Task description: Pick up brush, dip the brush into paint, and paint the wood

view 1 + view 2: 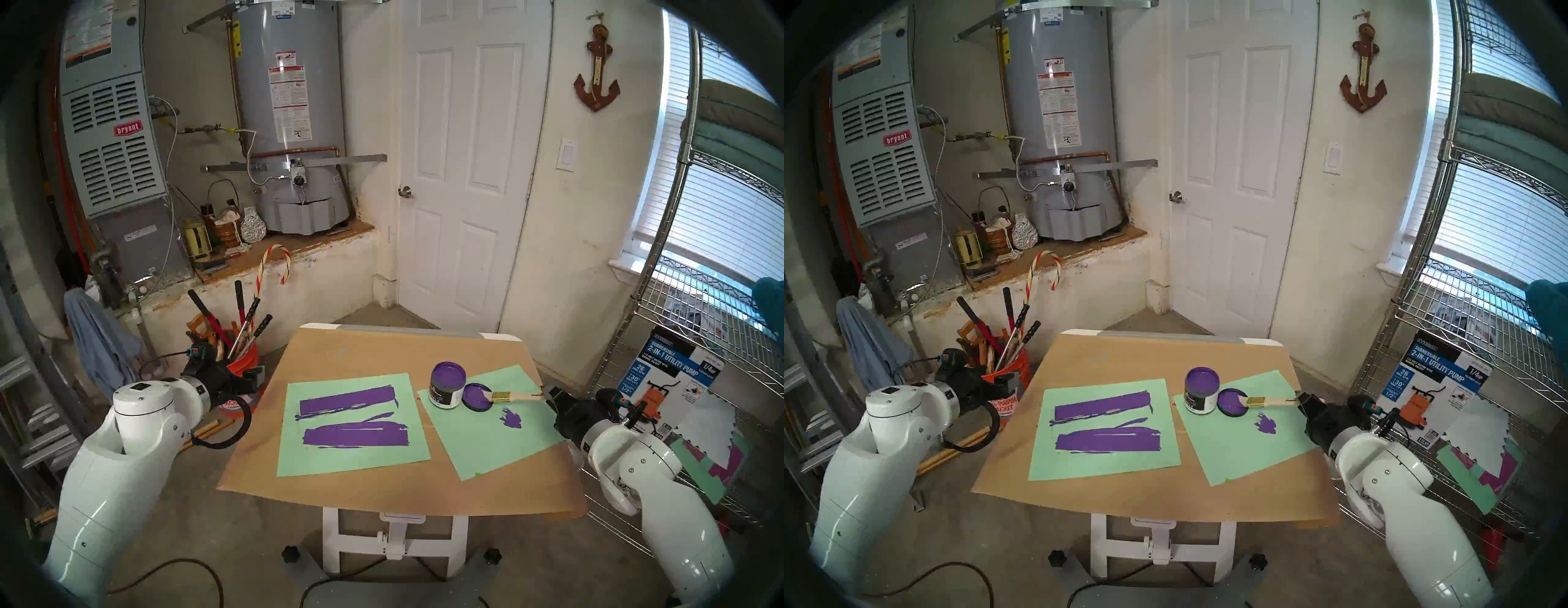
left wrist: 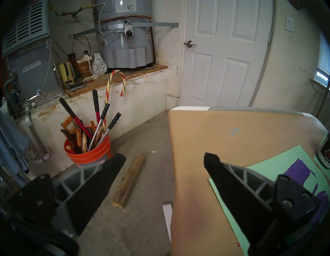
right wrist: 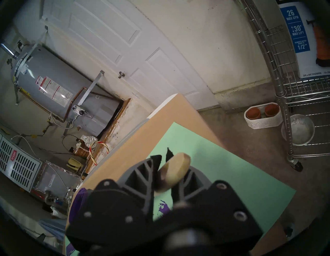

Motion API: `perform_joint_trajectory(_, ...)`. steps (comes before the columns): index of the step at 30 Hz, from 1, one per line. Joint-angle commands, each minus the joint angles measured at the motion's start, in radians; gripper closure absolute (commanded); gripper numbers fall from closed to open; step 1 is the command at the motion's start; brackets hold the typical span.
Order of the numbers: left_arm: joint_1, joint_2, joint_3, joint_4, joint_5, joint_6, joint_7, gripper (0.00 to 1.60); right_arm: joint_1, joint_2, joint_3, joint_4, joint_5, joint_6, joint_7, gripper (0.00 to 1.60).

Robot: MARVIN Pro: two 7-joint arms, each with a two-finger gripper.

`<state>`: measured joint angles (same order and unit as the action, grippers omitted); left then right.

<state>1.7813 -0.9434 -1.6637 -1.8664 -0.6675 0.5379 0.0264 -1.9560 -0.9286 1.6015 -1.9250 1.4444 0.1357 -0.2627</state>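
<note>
The brush (image 1: 500,397) lies right of centre in the head views. Its purple bristles rest on the smeared lid (image 1: 475,401) and its handle runs right to the right gripper (image 1: 550,397). In the right wrist view the handle's butt sits between the fingers, but we cannot tell whether they pinch it or stand slightly off it. If the hold is loose, we judge that any pull back could drag or roll the brush off the lid and streak the green sheet (image 1: 509,441), which already carries a purple blot (image 1: 511,419). A push forward could shove the lid into the paint (image 1: 449,373) jar that touches it. The wood (image 1: 345,400), which we take to be the tidier upper purple bar on the left sheet, lies well apart from the brush, so a wet carry across could drip. The left gripper (image 2: 164,160) hangs off the table's left edge with its fingers wide apart and empty. The furnace (image 1: 127,128) at upper left reads "bryant". The box (image 1: 674,369) at right reads "SUBMERSIBLE 2-IN-1 UTILITY PUMP", "26 MAX GPM", "30' MAX LIFT" and "3/4 in GHT DISCHARGE". The jar label shows "SAMP".
</note>
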Motion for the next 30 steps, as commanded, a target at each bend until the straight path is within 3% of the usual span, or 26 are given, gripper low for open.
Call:
perform_joint_trajectory(1,-0.004,0.001,-0.01,-0.017,-0.002,-0.002,0.002,0.0,-0.001,-0.001,0.002,-0.012,0.002,-0.001,0.005,0.9)
perform_joint_trajectory(11,-0.004,0.001,-0.01,-0.017,-0.002,-0.002,0.002,0.0,-0.001,0.0,-0.001,0.001,-0.001,-0.003,0.01,0.9)
perform_joint_trajectory(20,-0.004,0.001,-0.01,-0.017,-0.002,-0.002,0.002,0.0,-0.003,0.003,-0.001,0.006,-0.001,-0.004,0.016,0.8)
perform_joint_trajectory(22,-0.004,0.001,-0.01,-0.016,-0.002,-0.002,0.002,0.0,-0.004,0.003,0.0,0.008,0.001,-0.002,0.02,0.5)
perform_joint_trajectory(24,-0.004,0.001,-0.01,-0.016,-0.002,-0.002,0.002,0.0,-0.005,0.003,0.0,0.008,0.001,-0.002,0.022,0.36)
perform_joint_trajectory(30,-0.004,0.001,-0.01,-0.016,-0.002,-0.002,0.002,0.0,-0.008,0.003,0.001,0.007,-0.001,-0.004,0.023,0.35)
